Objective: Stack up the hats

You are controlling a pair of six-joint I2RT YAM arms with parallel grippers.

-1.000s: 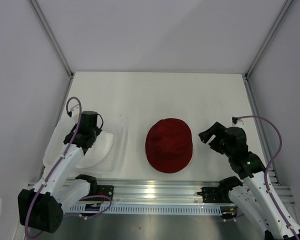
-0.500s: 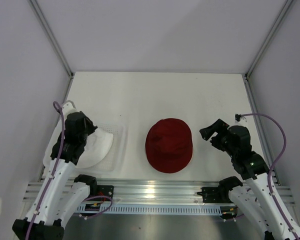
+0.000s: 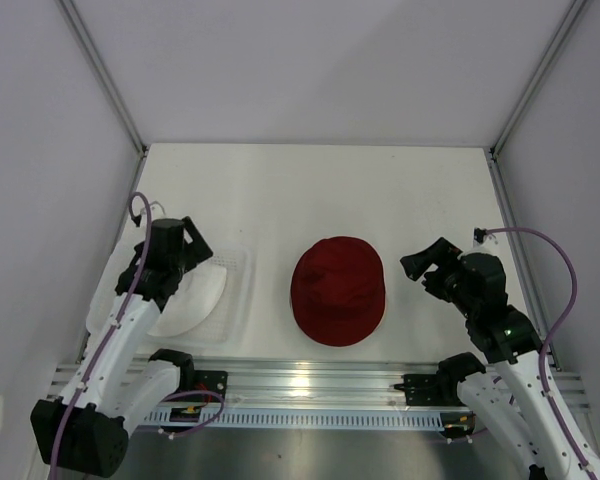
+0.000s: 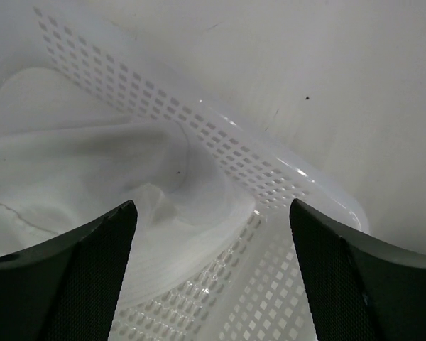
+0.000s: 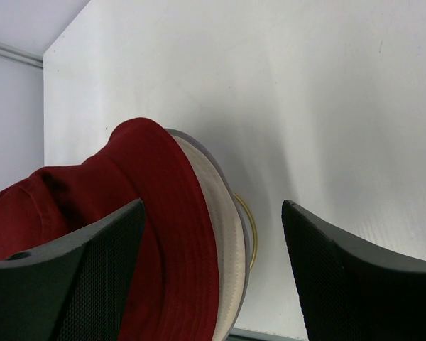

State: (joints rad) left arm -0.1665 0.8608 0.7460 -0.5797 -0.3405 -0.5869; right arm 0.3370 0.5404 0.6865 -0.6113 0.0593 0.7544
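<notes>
A dark red hat (image 3: 338, 290) lies at the table's middle on top of a beige hat, whose cream brim (image 5: 224, 234) shows under the red hat (image 5: 128, 206) in the right wrist view. The white hat (image 3: 195, 295) lies crumpled in a perforated clear tray (image 3: 237, 285) at the left. My left gripper (image 3: 192, 250) hangs open just over the white hat (image 4: 92, 177) and the tray's wall (image 4: 270, 185), with nothing between its fingers. My right gripper (image 3: 420, 262) stands open and empty to the right of the stacked hats, apart from them.
A thin yellow ring (image 5: 250, 227) peeks out from under the stacked hats on the table. White walls close in the table on the left, right and back. A metal rail (image 3: 310, 380) with the arm bases runs along the near edge.
My left arm swung left over the tray and then came back to the right, and its jaws went from shut to open. The right arm has barely moved.
</notes>
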